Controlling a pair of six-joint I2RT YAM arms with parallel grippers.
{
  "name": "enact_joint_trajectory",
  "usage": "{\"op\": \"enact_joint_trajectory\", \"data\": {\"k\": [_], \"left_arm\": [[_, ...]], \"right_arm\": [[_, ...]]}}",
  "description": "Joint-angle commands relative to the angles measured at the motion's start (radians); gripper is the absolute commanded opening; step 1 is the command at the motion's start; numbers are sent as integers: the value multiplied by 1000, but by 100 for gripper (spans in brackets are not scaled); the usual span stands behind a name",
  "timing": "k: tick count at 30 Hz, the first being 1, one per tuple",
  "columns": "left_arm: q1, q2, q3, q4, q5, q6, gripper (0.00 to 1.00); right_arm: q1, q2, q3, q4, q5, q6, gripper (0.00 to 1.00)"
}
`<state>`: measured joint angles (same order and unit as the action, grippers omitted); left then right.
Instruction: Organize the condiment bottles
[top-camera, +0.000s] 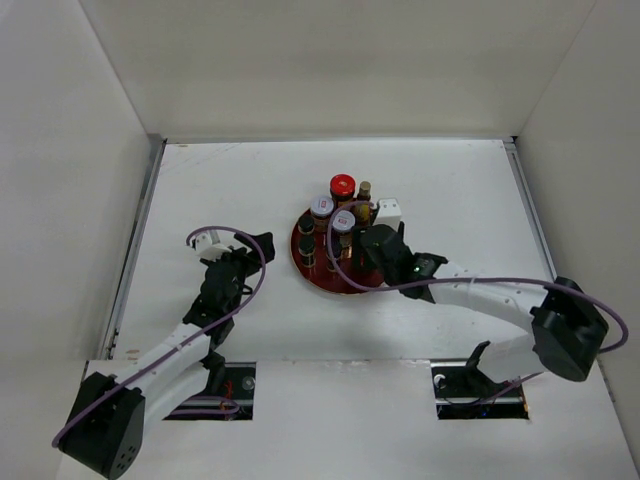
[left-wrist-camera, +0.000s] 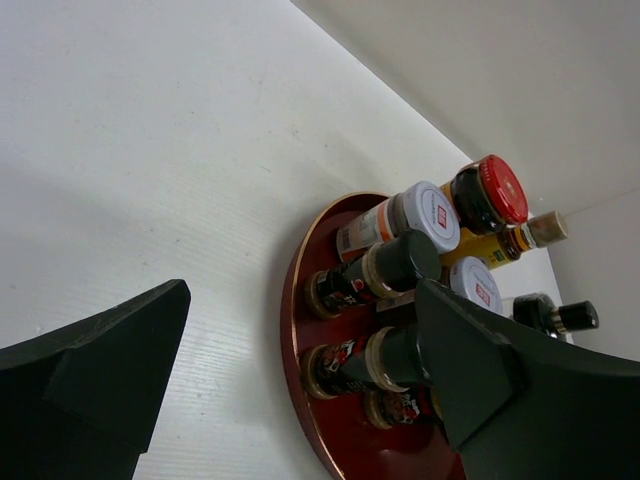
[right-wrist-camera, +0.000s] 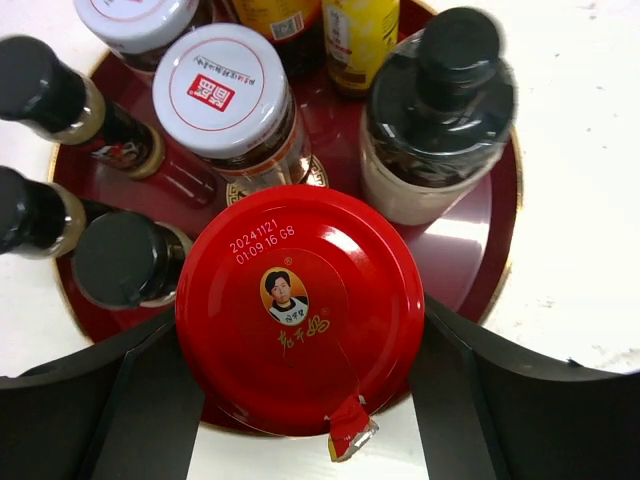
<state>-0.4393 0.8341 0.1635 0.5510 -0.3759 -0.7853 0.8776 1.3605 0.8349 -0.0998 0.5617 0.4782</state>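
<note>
The condiment bottles stand packed on a round dark-red tray (top-camera: 300, 268). A red-capped jar (top-camera: 342, 185) and a slim yellowish bottle (top-camera: 364, 190) are at its far side, two white-lidded jars (top-camera: 321, 206) in the middle, and small black-capped bottles (top-camera: 307, 245) on the left. My right gripper (top-camera: 372, 243) is over the tray's near right side, shut on a second red-lidded jar (right-wrist-camera: 300, 290), with fingers (right-wrist-camera: 140, 400) against both sides of the lid. I cannot tell whether this jar rests on the tray. My left gripper (top-camera: 240, 255) is open and empty above the table left of the tray.
A wider dark bottle with a black cap (right-wrist-camera: 440, 110) stands just beyond the held jar, and a white-lidded jar (right-wrist-camera: 222, 90) is close on its far left. White walls enclose the table on the left, back and right. Bare tabletop (top-camera: 220, 190) surrounds the tray.
</note>
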Motion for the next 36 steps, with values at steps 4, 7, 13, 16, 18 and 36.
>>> {"op": "enact_joint_trajectory", "data": {"k": [4, 7, 13, 16, 18, 36], "left_arm": [[18, 19, 10, 23, 11, -23, 100], [21, 23, 11, 18, 11, -26, 100], [23, 31, 14, 15, 9, -31, 100], [21, 51, 19, 18, 11, -31, 100], [9, 66, 31, 13, 11, -20, 100], [-39, 162, 131, -100, 9, -6, 100]], "right_arm": [[7, 61, 66, 232, 64, -29, 60], [14, 74, 63, 233, 79, -29, 76], [21, 6, 56, 213, 102, -32, 100], [21, -73, 53, 184, 118, -44, 100], [10, -139, 37, 169, 139, -58, 100], [-559, -366, -186, 18, -23, 128, 100]]}}
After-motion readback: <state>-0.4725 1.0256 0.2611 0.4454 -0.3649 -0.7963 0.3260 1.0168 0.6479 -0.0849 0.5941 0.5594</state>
